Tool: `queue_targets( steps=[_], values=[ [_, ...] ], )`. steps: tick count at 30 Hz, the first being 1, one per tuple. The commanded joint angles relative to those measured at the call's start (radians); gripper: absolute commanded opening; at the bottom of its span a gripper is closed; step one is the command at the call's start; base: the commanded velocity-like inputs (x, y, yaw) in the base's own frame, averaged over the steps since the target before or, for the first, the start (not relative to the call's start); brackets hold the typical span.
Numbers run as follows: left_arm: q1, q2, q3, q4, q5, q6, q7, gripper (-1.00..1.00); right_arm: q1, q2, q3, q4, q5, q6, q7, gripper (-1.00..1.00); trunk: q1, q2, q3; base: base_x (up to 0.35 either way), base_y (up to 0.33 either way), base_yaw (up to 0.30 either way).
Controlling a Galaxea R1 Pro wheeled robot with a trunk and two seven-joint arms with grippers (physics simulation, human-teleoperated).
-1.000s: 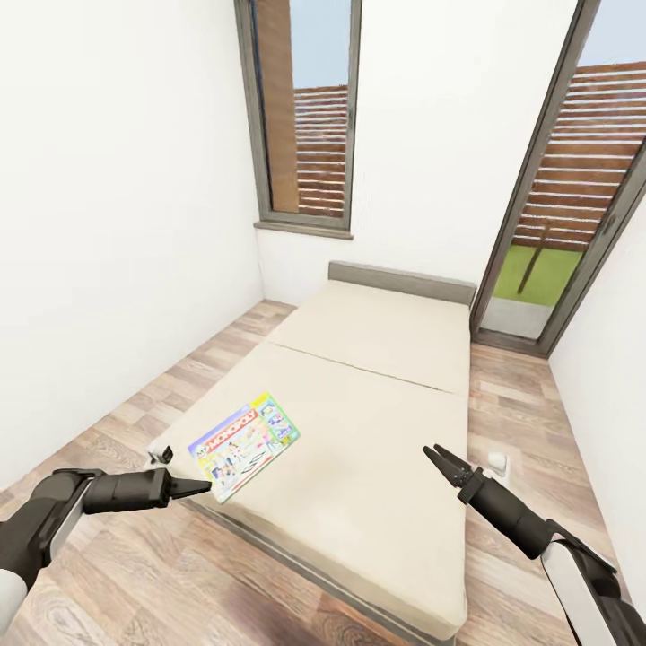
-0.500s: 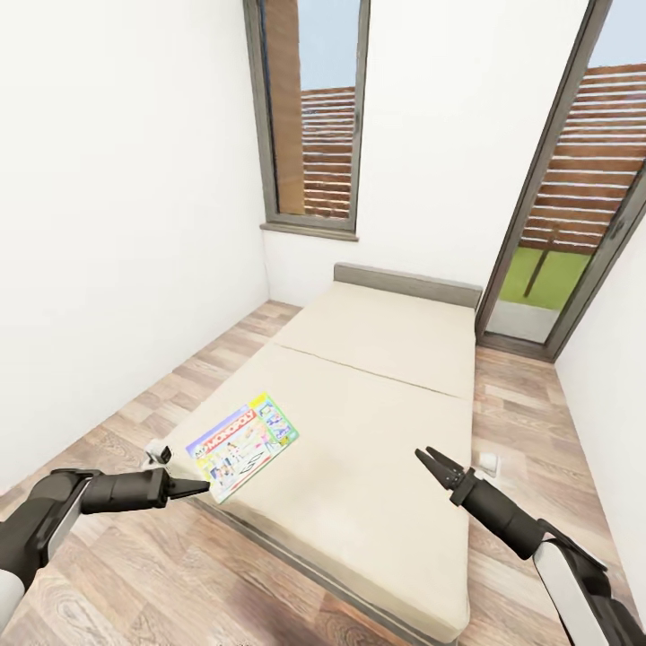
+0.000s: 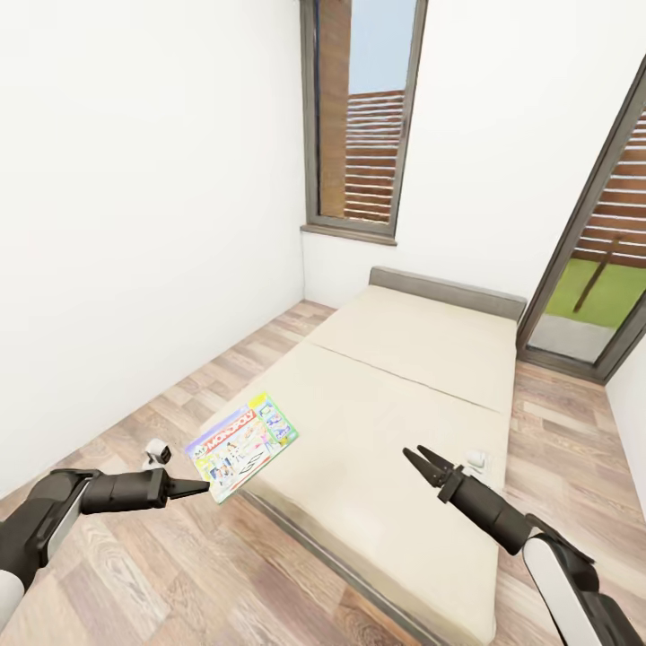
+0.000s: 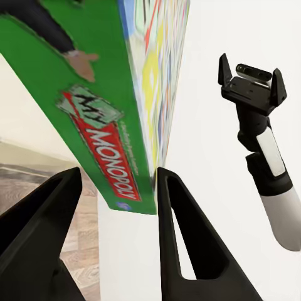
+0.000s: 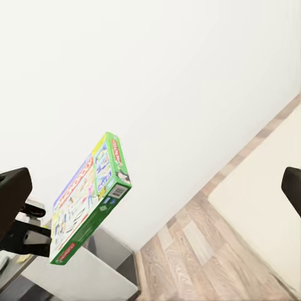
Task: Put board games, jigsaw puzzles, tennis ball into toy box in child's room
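Observation:
A colourful Monopoly board game (image 3: pixel 240 446) hangs over the near left corner of the beige bed (image 3: pixel 395 404), tilted, with my left gripper (image 3: pixel 199 489) shut on its near corner. In the left wrist view the green side of the box (image 4: pixel 106 150) sits between the two dark fingers (image 4: pixel 188 251). My right gripper (image 3: pixel 422 459) hovers open above the bed's near right part, holding nothing; it also shows open in the left wrist view (image 4: pixel 251 72). The right wrist view shows the box (image 5: pixel 88 200) in the air against the white wall.
White walls close in at the left and back. A tall window (image 3: pixel 363 117) and a glass door (image 3: pixel 592 278) stand behind the bed. Wooden floor (image 3: pixel 179 386) runs along both sides of the bed. Small white parts of my own arms show beside the grippers.
The whole view has shifted, with the bed and window sliding right, so the camera has moved. The board game has kept its place at my left gripper. The right gripper has drifted slightly left.

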State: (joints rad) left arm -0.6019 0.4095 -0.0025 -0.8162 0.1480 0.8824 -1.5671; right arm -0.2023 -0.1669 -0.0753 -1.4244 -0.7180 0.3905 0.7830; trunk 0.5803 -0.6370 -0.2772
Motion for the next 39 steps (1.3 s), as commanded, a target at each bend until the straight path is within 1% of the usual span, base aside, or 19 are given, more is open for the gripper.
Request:
queue_targets(
  steps=[1,4,10,18,34,39],
  values=[
    [-0.001,0.000,-0.001,0.000,0.001,0.010,-0.004,-1.00,-0.001,0.000,0.001,-0.001,-0.009,0.009,-0.006,1.00,-0.004,0.006,0.002,-0.049,0.000,0.280],
    [-0.001,0.001,0.001,0.000,0.001,0.010,-0.004,-1.00,-0.001,0.000,0.003,-0.002,-0.009,0.010,-0.017,1.00,-0.015,0.027,0.013,-0.022,0.000,0.280],
    [-0.001,0.002,0.015,0.000,0.001,0.010,-0.004,-1.00,-0.002,0.001,0.004,-0.002,-0.009,0.012,-0.034,1.00,-0.038,0.069,0.035,-0.005,0.000,0.280],
    [-0.001,0.002,0.017,0.000,0.001,0.010,-0.004,-1.00,-0.002,0.001,0.004,-0.002,-0.010,0.015,-0.050,1.00,-0.069,0.125,0.063,0.000,0.000,0.280],
    [-0.001,0.003,0.021,0.000,0.001,0.011,-0.004,-1.00,-0.002,0.001,0.004,0.000,-0.013,0.019,-0.054,1.00,-0.130,0.237,0.120,0.000,0.000,0.280],
    [-0.001,0.004,0.024,0.000,0.001,0.010,-0.004,-1.00,-0.002,0.001,0.005,0.002,-0.014,0.019,-0.056,1.00,-0.130,0.237,0.121,0.000,0.000,0.282]
  ],
)
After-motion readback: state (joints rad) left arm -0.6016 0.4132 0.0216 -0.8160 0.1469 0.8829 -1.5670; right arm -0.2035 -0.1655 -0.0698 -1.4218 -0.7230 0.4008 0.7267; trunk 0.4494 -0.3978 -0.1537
